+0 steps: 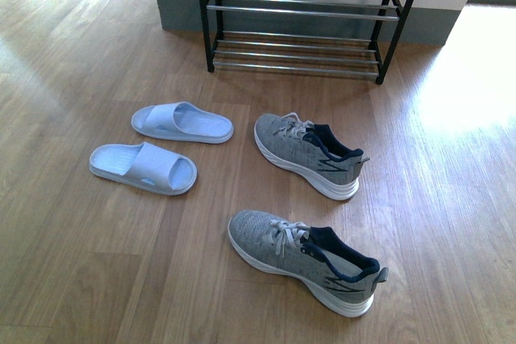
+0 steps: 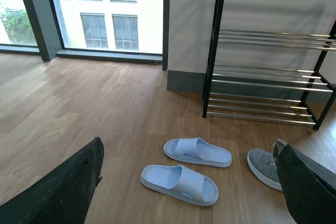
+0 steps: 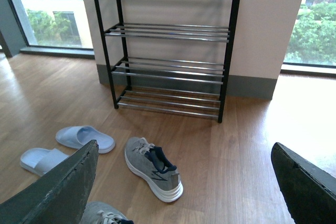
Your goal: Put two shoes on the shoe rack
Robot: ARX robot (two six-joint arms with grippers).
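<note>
Two grey sneakers lie on the wooden floor, one nearer the rack [image 1: 309,154] [image 3: 154,168] and one closer to me [image 1: 306,259] [image 3: 102,214]. Two pale blue slides [image 1: 182,122] [image 1: 143,167] [image 2: 197,151] [image 2: 179,183] lie to their left. The black shoe rack [image 1: 298,14] [image 2: 268,51] [image 3: 168,45] stands against the wall, its chrome bars bare. My left gripper [image 2: 189,182] is open high above the slides; a sneaker toe [image 2: 262,166] shows beside its finger. My right gripper [image 3: 184,182] is open above the sneakers. Neither arm shows in the front view.
Large windows [image 2: 94,9] run along the wall left of the rack, another [image 3: 310,24] to its right. A grey skirting [image 1: 185,14] lines the wall. A bright sun patch [image 1: 463,86] falls on the floor at the right.
</note>
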